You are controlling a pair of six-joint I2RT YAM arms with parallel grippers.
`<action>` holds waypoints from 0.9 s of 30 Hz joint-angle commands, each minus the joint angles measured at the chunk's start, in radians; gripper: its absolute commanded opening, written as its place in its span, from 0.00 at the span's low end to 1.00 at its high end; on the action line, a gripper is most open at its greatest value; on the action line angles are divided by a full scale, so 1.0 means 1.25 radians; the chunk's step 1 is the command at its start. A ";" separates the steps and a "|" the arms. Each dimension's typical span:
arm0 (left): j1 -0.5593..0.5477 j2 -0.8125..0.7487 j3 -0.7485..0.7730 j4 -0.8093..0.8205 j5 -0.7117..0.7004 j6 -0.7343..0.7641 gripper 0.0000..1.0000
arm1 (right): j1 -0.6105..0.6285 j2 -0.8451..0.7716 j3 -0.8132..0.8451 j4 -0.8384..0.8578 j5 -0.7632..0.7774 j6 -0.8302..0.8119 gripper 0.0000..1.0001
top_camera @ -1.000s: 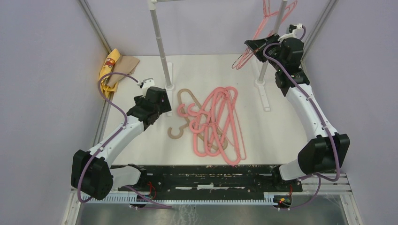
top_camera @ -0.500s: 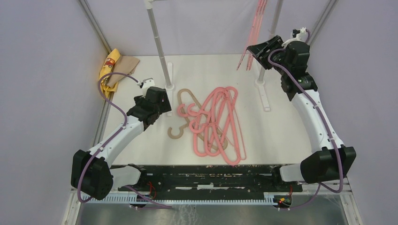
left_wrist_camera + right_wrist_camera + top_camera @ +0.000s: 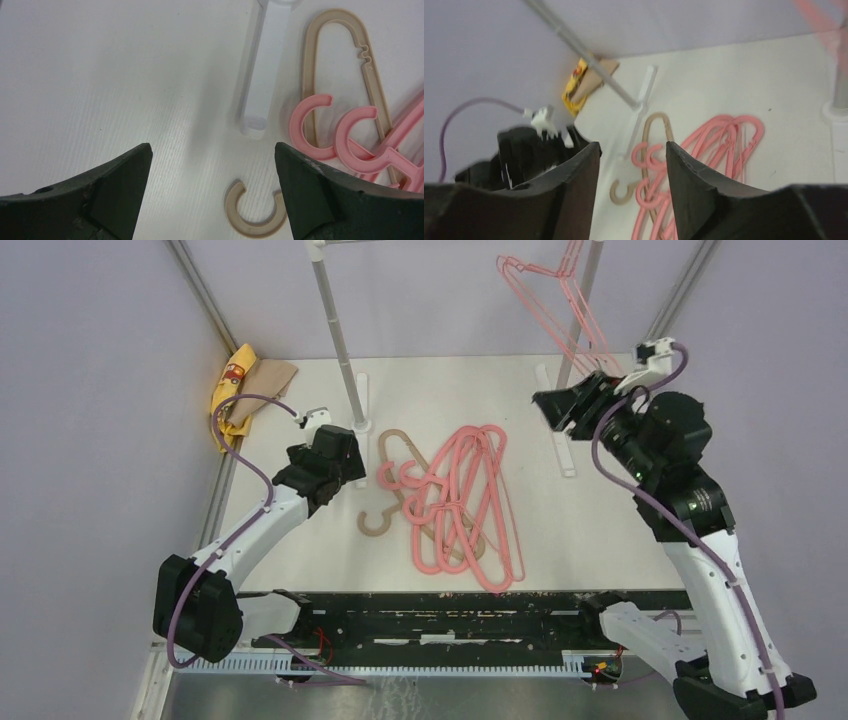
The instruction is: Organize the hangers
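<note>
Several pink hangers (image 3: 458, 502) on table (image 3: 600, 530)

Even, diffuse lighting from above is recorded. The white bench (image 3: 330, 550) is brightly lit; only faint, soft shadows are cast. In the right wrist view the hangers (image 3: 719, 142) are blurred.

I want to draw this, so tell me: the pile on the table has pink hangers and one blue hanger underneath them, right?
Not blue: it is a tan hanger that lies underneath the pink hangers on the table. The left wrist view shows pink hooks crossing over its loop.
</note>
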 commanded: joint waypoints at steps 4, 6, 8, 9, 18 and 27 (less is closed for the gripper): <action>0.003 0.012 0.004 0.027 -0.022 0.004 0.99 | 0.246 -0.005 -0.188 -0.152 0.067 -0.151 0.42; 0.002 0.019 0.004 0.028 -0.022 0.002 0.99 | 0.291 0.020 -0.247 -0.150 0.059 -0.175 0.39; 0.003 0.027 0.005 0.028 -0.021 0.001 0.99 | 0.310 0.059 -0.299 -0.134 0.034 -0.215 0.39; 0.003 0.031 0.006 0.029 -0.021 0.000 0.99 | 0.313 0.084 -0.323 -0.121 0.017 -0.230 0.39; 0.003 0.032 -0.003 0.030 -0.025 -0.001 0.99 | 0.321 0.247 -0.472 0.022 -0.021 -0.259 0.37; 0.002 0.045 -0.004 0.033 -0.016 -0.004 0.99 | 0.331 0.317 -0.515 0.092 -0.026 -0.251 0.42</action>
